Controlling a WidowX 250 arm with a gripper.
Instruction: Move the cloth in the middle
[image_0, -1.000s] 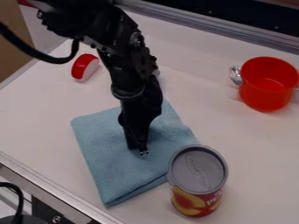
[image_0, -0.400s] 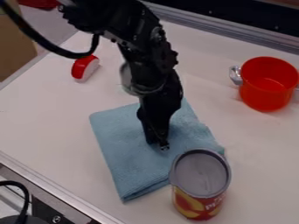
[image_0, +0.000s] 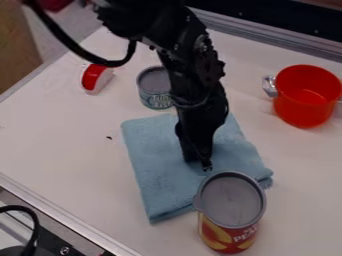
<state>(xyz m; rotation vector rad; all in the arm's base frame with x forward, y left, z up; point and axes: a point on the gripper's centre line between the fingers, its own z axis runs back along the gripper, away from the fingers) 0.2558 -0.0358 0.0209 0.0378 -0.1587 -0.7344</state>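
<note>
Jaws down on the cloth (image_0: 160, 175), probably pressing for grip to slide it! Spread or pinching? Can't tell. Tall can (image_0: 232, 220) close on their near side!

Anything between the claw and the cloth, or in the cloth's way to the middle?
Nothing visible between claw and cloth. The tall can stands by the cloth's lower-right edge in view; sliding that way would likely bump it.

Two cans (image_0: 230, 201), one cloth (image_0: 158, 167), one pot (image_0: 302, 111)
</note>
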